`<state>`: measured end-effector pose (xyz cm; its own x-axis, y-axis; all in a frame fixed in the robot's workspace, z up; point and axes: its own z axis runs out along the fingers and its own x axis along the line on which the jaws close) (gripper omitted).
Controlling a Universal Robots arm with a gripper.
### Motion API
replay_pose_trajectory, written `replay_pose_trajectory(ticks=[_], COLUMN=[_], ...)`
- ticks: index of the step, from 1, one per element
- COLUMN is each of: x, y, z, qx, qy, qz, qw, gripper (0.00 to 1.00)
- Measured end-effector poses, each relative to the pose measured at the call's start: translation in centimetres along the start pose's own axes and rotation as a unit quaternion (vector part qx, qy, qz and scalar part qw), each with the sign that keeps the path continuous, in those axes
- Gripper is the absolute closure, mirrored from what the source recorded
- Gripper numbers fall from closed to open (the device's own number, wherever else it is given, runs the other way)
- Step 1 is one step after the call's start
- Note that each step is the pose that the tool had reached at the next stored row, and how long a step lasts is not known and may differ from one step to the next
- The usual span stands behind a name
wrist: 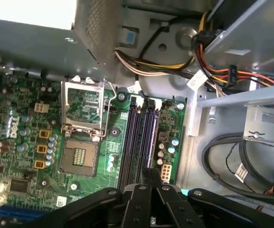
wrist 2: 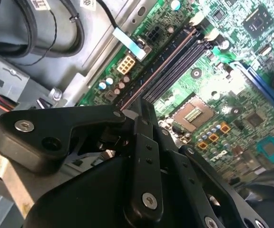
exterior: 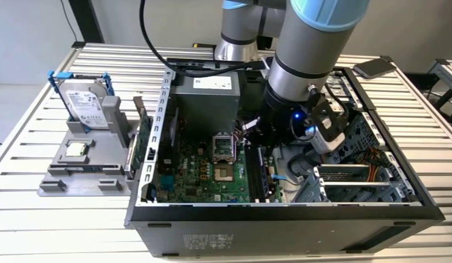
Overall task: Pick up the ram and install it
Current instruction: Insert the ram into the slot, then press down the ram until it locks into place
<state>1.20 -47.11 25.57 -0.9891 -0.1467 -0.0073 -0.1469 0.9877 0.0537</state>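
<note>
The gripper, its fingers pressed together on the thin ram, hangs just above the memory slots, lengthwise along them.

Slatted metal table, pale wall

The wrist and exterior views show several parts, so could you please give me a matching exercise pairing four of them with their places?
Things:
1. hard drive
2. CPU socket
3. memory slots
4. gripper

Places:
a. long and dark, beside the socket
b. upright on a grey stand, outside the case
c. square, on the green board
d. over one end of the slots

Pairs: 1-b, 2-c, 3-a, 4-d
</note>
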Motion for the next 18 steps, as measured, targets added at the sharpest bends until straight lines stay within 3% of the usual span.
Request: replay_pose_trajectory(ticks=[7,18], x=[0.0,-0.15], y=[0.0,-0.02], z=[0.0,-0.04], qx=[-0.0003,-0.0007], qy=[0.0025,0.0056], qz=[-0.046,-0.102], qw=[0.99892,0.99474], gripper=[1.0,1.0])
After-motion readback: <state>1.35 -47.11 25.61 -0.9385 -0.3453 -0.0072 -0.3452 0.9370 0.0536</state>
